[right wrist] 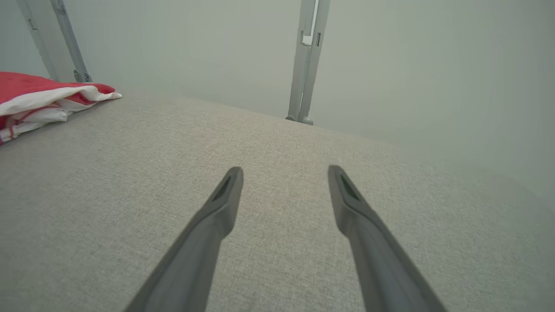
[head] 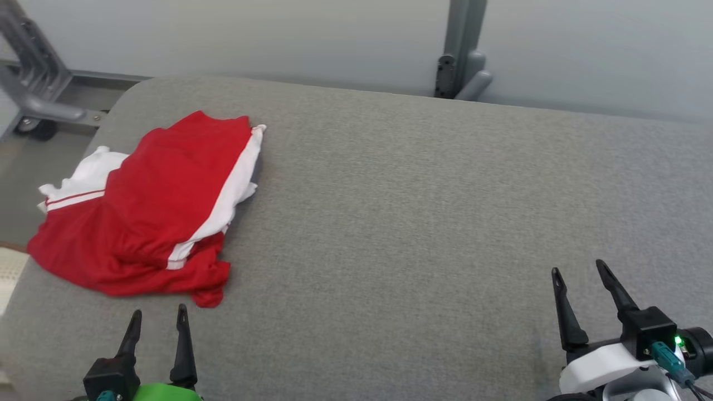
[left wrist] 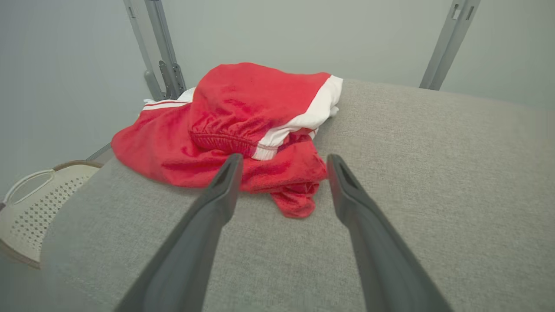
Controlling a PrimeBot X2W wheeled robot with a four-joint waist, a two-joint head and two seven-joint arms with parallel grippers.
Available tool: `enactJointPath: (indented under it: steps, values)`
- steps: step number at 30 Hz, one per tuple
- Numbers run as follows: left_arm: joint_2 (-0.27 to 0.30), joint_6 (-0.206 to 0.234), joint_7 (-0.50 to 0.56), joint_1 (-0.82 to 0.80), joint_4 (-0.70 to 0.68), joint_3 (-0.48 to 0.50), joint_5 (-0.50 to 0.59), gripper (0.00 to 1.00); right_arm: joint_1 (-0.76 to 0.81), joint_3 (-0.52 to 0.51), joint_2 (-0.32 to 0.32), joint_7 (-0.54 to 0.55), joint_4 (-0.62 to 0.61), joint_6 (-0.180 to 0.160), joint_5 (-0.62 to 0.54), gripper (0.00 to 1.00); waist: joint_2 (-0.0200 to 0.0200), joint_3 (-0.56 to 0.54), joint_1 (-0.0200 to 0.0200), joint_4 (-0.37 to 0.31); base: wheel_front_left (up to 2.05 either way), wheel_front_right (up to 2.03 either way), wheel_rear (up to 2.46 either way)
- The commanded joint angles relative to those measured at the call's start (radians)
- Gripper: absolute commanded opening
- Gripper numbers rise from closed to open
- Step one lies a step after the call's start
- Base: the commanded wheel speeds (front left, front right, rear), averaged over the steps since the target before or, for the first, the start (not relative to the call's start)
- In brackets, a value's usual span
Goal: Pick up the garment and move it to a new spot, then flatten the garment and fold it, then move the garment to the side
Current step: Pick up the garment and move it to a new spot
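- Left gripper (head: 159,309) and right gripper (head: 578,266) are hovering released at the table's (head: 418,223) near edge.
- Garment (head: 161,206) is lying bunched at the table's left end.
- Pinching a single layer is risking it sliding off that end.

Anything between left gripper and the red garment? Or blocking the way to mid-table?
Nothing visible. The left gripper, open, sits just short of the garment, only bare grey table between them. From the garment toward mid-table nothing lies on the surface; the right gripper stands open at the near right, off that path.
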Motion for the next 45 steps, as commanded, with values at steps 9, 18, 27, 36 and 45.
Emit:
enactJointPath:
  steps: [9,18,27,36,45]
  values:
    - [0.003,0.010,0.000,0.038,-0.027,0.056,-0.020,1.00,-0.044,0.064,-0.005,-0.002,0.006,-0.001,0.004,1.00,0.0000,0.006,0.0000,0.163,0.00,0.00,0.00]
    - [0.004,0.002,0.001,-0.175,0.050,0.020,-0.110,1.00,-0.103,0.088,-0.052,-0.002,-0.034,0.000,-0.005,1.00,0.0000,0.177,0.0000,0.106,0.00,0.00,0.00]
    - [0.070,-0.009,0.155,-0.532,0.275,0.042,-0.190,1.00,-0.169,0.097,-0.085,-0.002,-0.064,-0.001,-0.006,1.00,0.0000,0.329,0.0000,0.044,0.00,0.00,0.00]
    - [0.152,0.023,0.214,-0.700,0.515,0.049,-0.179,1.00,-0.205,0.116,-0.070,-0.002,-0.053,-0.001,0.003,1.00,0.0000,0.355,0.0000,-0.009,0.00,0.00,0.00]
    - [0.193,0.018,0.181,-0.759,0.697,0.039,-0.178,0.34,-0.197,0.115,-0.052,-0.002,-0.037,-0.001,0.010,1.00,0.0000,0.326,0.0000,-0.030,0.00,0.00,0.00]
